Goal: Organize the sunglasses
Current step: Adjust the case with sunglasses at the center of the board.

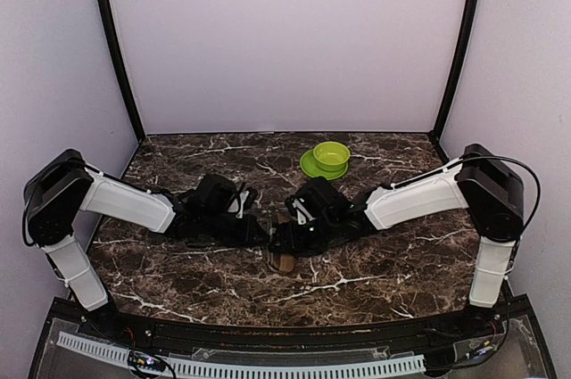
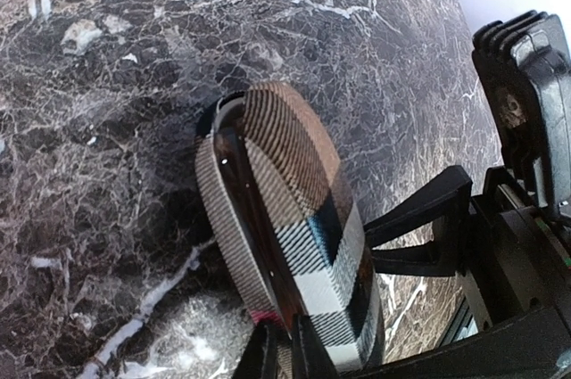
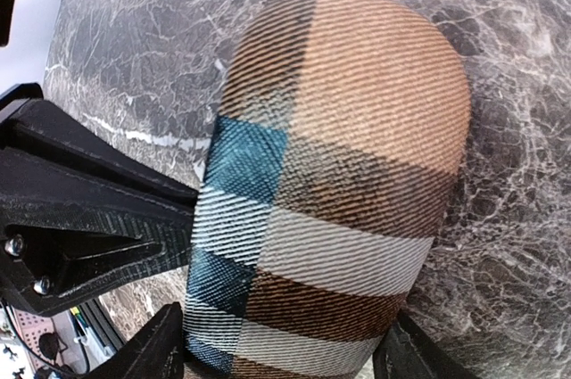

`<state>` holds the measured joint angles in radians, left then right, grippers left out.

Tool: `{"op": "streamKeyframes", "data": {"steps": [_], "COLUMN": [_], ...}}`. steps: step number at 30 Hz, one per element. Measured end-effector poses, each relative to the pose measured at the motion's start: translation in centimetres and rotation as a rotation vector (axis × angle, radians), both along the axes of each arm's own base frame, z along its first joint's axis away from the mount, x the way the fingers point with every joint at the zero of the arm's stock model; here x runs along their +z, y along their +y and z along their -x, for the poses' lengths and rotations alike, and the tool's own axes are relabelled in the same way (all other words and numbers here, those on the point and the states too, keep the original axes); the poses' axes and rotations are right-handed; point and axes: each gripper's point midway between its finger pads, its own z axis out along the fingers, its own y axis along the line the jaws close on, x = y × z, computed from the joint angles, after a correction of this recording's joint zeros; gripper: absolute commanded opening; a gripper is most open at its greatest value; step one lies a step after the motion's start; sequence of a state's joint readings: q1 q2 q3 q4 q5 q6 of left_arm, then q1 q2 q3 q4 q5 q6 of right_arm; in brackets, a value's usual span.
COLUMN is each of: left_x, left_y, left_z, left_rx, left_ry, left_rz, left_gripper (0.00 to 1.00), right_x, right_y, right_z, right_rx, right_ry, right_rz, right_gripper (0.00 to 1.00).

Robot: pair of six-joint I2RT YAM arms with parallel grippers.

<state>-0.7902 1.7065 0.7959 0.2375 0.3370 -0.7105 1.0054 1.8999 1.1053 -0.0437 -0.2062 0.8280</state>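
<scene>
Dark brown marble veined with white covers the table [image 1: 384, 281], and the two arms reach in from its near corners to meet at the middle. There lies the sunglasses case [image 3: 339, 174], a rounded hard case in plaid cloth of tan, brown, white and teal. From above, only a brown sliver of it shows beneath the two wrists.

The left gripper [image 2: 284, 357] comes at it from the left with its fingers drawn together, their tips at the long side of the case, near the middle, where a dark glossy band runs. The right gripper [image 3: 285, 352] comes from the right and stands over the same case with its fingers spread, one at each long side, right against the cloth. Whether they press on it I cannot tell.

Farther back and slightly to the right, well apart from the arms, a lime green bowl [image 1: 331, 156] sits on a green plate [image 1: 310, 168]. Beyond them, pale walls [image 1: 285, 40] close the far side.
</scene>
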Motion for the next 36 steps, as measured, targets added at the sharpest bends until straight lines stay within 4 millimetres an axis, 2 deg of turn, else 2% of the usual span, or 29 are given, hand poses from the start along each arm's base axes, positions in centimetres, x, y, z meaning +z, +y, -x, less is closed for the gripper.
{"op": "streamKeyframes", "data": {"steps": [5, 9, 14, 18, 22, 26, 33, 36], "left_x": [0.2, 1.3, 2.6, 2.2, 1.3, 1.3, 1.7, 1.5], "left_y": [0.1, 0.2, 0.3, 0.7, 1.2, 1.2, -0.5, -0.9], "left_z": [0.0, -0.1, -0.2, 0.0, 1.0, 2.8, 5.7, 6.0], "left_rx": [-0.009, -0.018, -0.018, -0.025, -0.058, -0.127, -0.274, -0.300], "left_ry": [-0.017, -0.057, -0.099, -0.105, -0.100, -0.124, -0.192, -0.206], "left_rz": [-0.005, 0.005, 0.020, 0.007, -0.008, -0.002, -0.003, -0.012], "left_gripper": [0.20, 0.29, 0.35, 0.40, 0.46, 0.51, 0.52, 0.51], "right_x": [0.1, -0.1, 0.0, -0.1, -0.1, 0.0, 0.1, 0.1], "right_y": [-0.4, -0.7, -1.3, -1.4, -1.7, -1.9, -2.3, -2.4], "right_z": [-0.2, -0.4, -0.6, -0.6, -0.7, -0.8, -1.4, -1.6], "right_rx": [-0.004, -0.005, 0.008, 0.022, 0.030, 0.032, 0.013, 0.004], "right_ry": [-0.005, -0.007, -0.010, -0.007, 0.004, 0.019, 0.039, 0.046], "right_rz": [-0.003, -0.007, -0.016, -0.037, -0.070, -0.106, -0.144, -0.153], "right_gripper": [0.53, 0.49, 0.47, 0.45, 0.44, 0.43, 0.42, 0.42]}}
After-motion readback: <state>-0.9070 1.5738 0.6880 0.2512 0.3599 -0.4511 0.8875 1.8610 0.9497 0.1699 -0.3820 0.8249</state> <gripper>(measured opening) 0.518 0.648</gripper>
